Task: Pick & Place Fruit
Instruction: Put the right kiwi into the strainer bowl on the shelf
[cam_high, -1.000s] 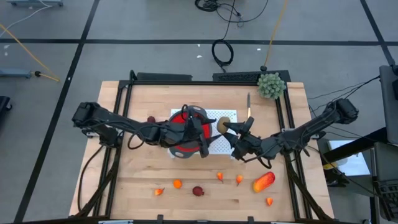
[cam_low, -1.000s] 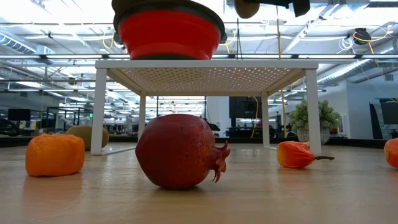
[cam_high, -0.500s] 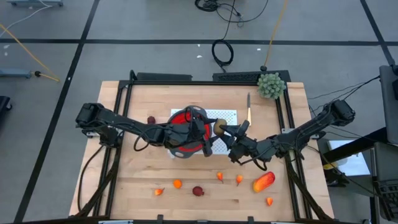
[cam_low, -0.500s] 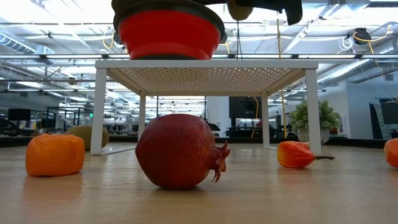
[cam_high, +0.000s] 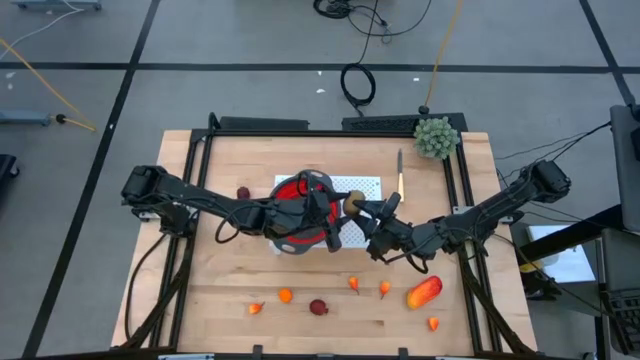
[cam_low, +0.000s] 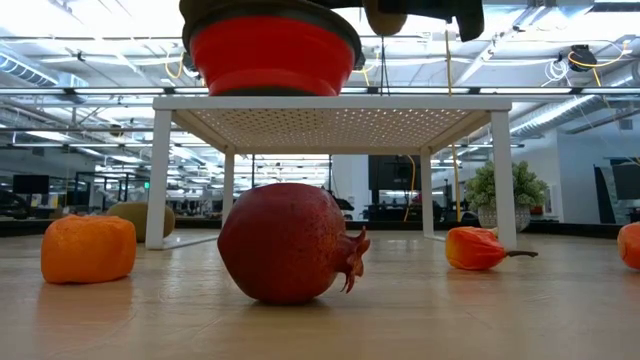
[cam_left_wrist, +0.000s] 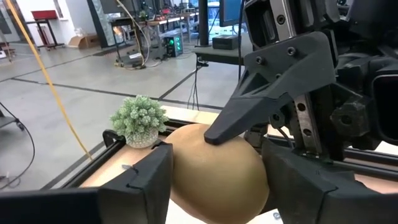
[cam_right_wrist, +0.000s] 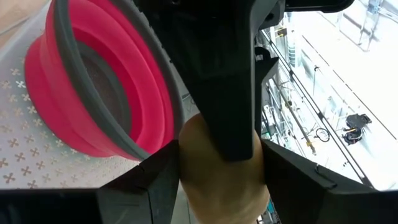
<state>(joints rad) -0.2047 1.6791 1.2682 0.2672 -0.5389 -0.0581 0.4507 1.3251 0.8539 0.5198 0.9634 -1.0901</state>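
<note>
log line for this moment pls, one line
phase: handover | kiwi: between both grippers, beside red bowl on white rack | right gripper: shut on kiwi | left gripper: closing around kiwi

Two dark, jointed arms are seen, each trailed by black cables. The left gripper (cam_high: 338, 212) and right gripper (cam_high: 358, 207) have matte black angular fingers (cam_left_wrist: 273, 99) fixed with screws.

Left arm: reaches in toward table centre; left gripper (cam_high: 338, 212) fingers flank the brown kiwi (cam_high: 353, 205). Right arm: reaches in from opposite side; right gripper (cam_high: 362, 207) clamps that kiwi, meeting the left.
</note>
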